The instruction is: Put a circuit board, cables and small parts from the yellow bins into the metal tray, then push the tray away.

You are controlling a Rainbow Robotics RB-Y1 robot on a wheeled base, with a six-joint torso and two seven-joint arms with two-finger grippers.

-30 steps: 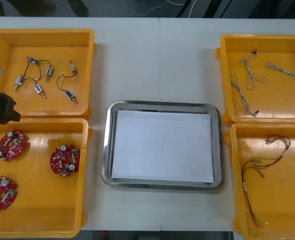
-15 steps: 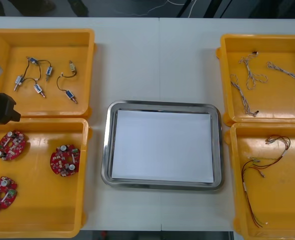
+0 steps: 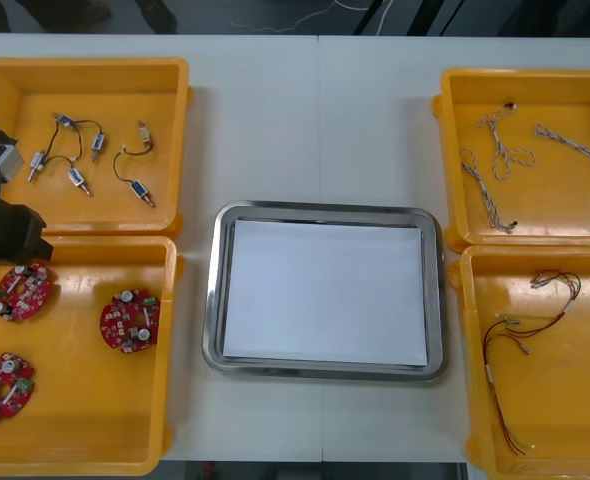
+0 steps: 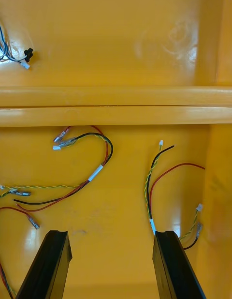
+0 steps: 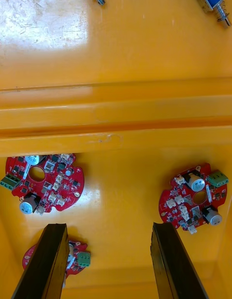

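Left wrist view: with left tool [image 5: 107,227] apart over circuit boards [image 5: 47,183], expect slipping off flat edges. With right tool [image 4: 109,233] apart over cables [image 4: 96,173], expect snagging several.

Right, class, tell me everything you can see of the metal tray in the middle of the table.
The metal tray is a shallow rectangle with rounded corners, a shiny raised rim and a white inside. It lies flat on the light table between the yellow bins, closer to the right pair. Nothing lies in it. Neither the left gripper, open over circuit boards, nor the right gripper, open over cables, touches it.
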